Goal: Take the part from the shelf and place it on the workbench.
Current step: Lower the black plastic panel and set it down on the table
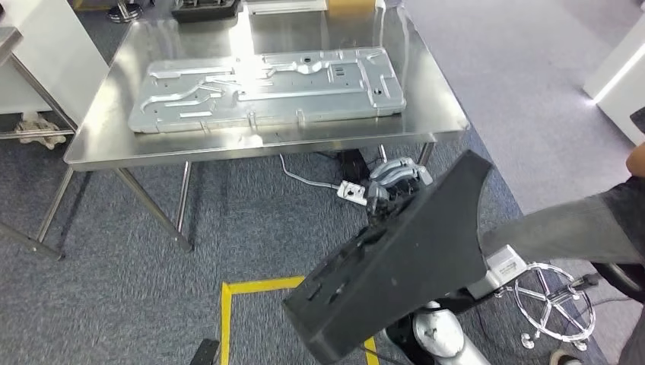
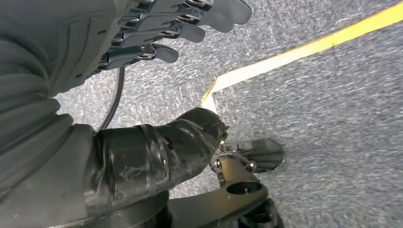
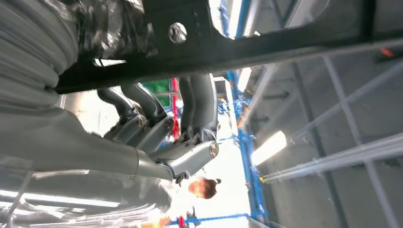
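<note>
- I carry the black part (image 1: 395, 266) in the lower right of the head view, tilted, its long flat body running from the bottom centre up toward the right. I judge I hold it low and clear of the workbench (image 1: 106, 137) so its edge can pass over the rim before I set it down.
- My right hand (image 1: 392, 182) sits at the part's upper end, just above centre of the head view. In the right wrist view my fingers (image 3: 142, 121) curl up against the dark frame of the part (image 3: 266, 45) — they are closed around it and gripping.
- My left hand (image 2: 176, 28) is in the upper left of the left wrist view, fingers stretched out and slightly apart, holding and touching nothing, with grey carpet (image 2: 332, 118) and a yellow floor line (image 2: 304, 50) beyond it. It hangs free, so the load rests on 1 hand.
- The workbench fills the upper left and centre of the head view, and a large stamped metal plate (image 1: 266, 87) already lies on it — bare steel shows along the near edge, which I judge the likeliest spot.
- A grey trouser leg of a person reaches in at the right edge, close to the part.
</note>
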